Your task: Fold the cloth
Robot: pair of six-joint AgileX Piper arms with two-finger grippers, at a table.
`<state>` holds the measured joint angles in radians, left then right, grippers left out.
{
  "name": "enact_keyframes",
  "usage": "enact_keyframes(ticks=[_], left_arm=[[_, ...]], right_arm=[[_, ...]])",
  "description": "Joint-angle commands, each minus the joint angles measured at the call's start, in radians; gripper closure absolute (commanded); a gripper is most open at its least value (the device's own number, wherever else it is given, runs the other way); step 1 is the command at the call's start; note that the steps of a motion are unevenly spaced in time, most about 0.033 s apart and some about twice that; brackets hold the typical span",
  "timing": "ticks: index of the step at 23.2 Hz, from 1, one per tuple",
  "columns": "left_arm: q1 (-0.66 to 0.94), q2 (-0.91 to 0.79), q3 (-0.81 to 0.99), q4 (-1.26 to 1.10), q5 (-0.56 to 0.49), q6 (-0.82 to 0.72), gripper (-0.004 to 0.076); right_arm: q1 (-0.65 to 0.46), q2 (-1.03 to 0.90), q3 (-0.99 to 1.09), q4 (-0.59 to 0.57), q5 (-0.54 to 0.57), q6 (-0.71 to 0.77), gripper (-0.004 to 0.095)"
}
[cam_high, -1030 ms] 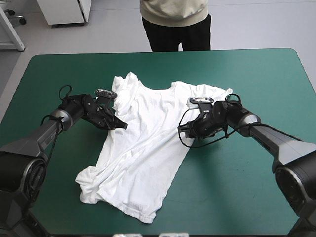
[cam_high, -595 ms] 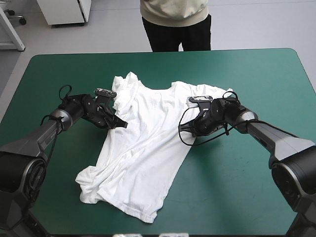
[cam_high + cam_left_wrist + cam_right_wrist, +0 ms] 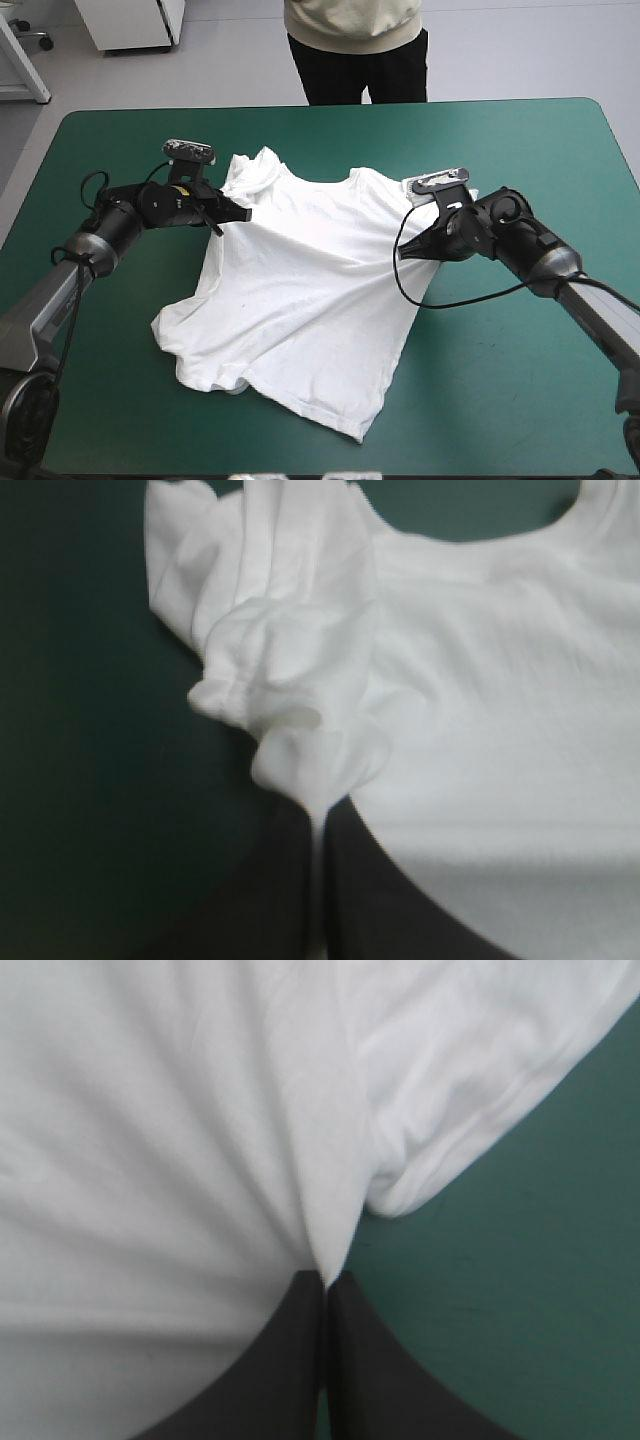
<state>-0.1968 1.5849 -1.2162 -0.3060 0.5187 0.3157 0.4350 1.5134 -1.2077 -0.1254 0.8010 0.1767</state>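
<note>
T-shirt [image 3: 300, 300] spread out | left hand [image 3: 243, 212] clenched on its sleeve-side fabric | right hand [image 3: 404, 252] likewise | both raised, reaching inward

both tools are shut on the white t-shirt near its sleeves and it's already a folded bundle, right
Not a bundle: the high view shows the T-shirt spread open on the teal-green cover. The left tool and right tool are indeed each shut on it near a sleeve.
</note>
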Motion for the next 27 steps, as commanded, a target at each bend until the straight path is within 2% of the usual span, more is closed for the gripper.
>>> enact_keyframes(ticks=[1, 4, 6, 10, 16, 18, 22, 23, 27], left_arm=[[-0.001, -0.114, -0.056, -0.023, -0.049, -0.011, 0.0733], [-0.001, -0.188, -0.141, -0.023, -0.013, -0.011, 0.0733], [-0.001, -0.221, -0.24, -0.019, 0.047, -0.009, 0.0733], [-0.001, -0.244, -0.458, -0.015, 0.183, -0.006, 0.0733], [-0.001, -0.244, -0.688, -0.015, 0.33, 0.0, 0.0733], [-0.001, -0.263, -0.76, -0.015, 0.383, 0.013, 0.0733], [-0.001, -0.329, -0.767, -0.008, 0.412, 0.001, 0.0733], [-0.001, -0.358, -0.765, 0.021, 0.459, -0.016, 0.0733], [-0.001, -0.384, -0.765, 0.063, 0.607, -0.059, 0.0733]], right_arm=[[-0.007, -0.11, -0.068, -0.098, -0.019, 0.007, 0.0925], [-0.007, -0.146, -0.158, -0.185, 0.01, 0.008, 0.0925], [-0.007, -0.16, -0.238, -0.232, 0.034, 0.009, 0.0925], [-0.007, -0.19, -0.44, -0.246, 0.063, -0.045, 0.0925], [-0.007, -0.223, -0.666, -0.219, 0.174, -0.149, 0.0925], [-0.007, -0.248, -0.759, -0.186, 0.272, -0.19, 0.0925], [-0.007, -0.303, -0.792, -0.123, 0.402, -0.216, 0.0925], [-0.007, -0.332, -0.787, -0.098, 0.448, -0.219, 0.0925], [-0.005, -0.398, -0.759, -0.044, 0.448, -0.209, 0.0924]])
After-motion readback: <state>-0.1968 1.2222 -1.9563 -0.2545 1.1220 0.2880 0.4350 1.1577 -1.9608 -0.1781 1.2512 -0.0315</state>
